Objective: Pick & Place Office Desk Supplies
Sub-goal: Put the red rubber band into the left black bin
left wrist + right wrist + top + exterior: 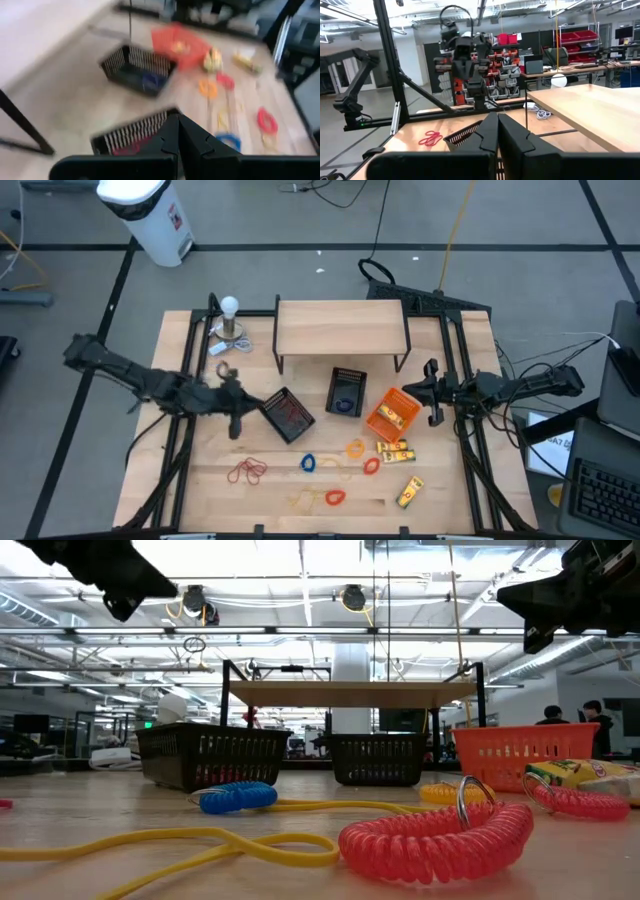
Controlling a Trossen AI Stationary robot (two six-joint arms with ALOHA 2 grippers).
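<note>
Apparently this is a pause between picks: the left gripper (237, 423) hangs beside the black mesh tray (289, 414) with fingers pressed together and nothing held, while the right gripper (432, 392), likewise closed, waits near the orange tray (391, 414). Loops such as the blue one (308, 463) and a yellow packet (410, 493) lie loose on the table (200, 490) (several remain). Next calls for opening over one loop. The trays' contents can be made out.

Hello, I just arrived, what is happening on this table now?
Two robot arms are sorting desk supplies into trays. The left gripper, jaws shut and empty, hangs beside the tilted black tray that holds red bands. The right gripper, also shut and empty, waits near the orange tray. Red bands, a blue coil and yellow packets lie loose on the table.
</note>
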